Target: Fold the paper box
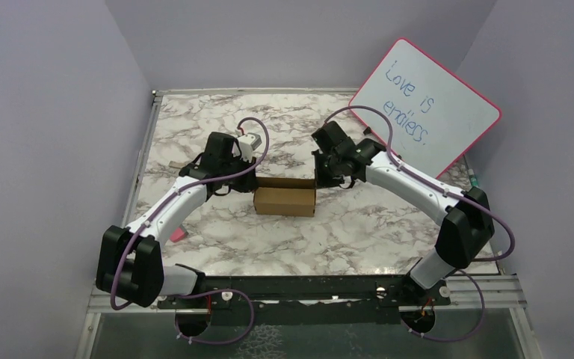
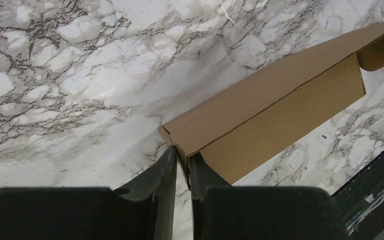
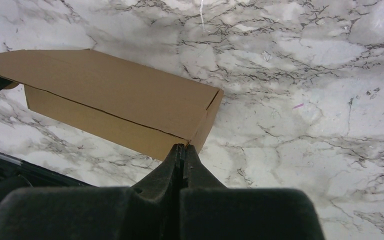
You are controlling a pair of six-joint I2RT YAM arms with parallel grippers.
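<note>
The paper box (image 1: 285,200) lies on the table (image 1: 359,239), its length running left to right between the hands. The left hand (image 2: 182,167) pinches its left end. The right hand (image 3: 182,150), fully closed, touches its right corner.

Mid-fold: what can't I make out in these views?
- Top view: the wrists cover both ends of the box, so neither grip shows.
- Right wrist view: the right gripper is shut at a box corner; its fingers hide whether cardboard is pinched.
- Left wrist view: the left gripper pinches a box wall; the box's far end is cut by the right edge.
- Top view: the pink thing beside the left arm is too small to identify.
</note>
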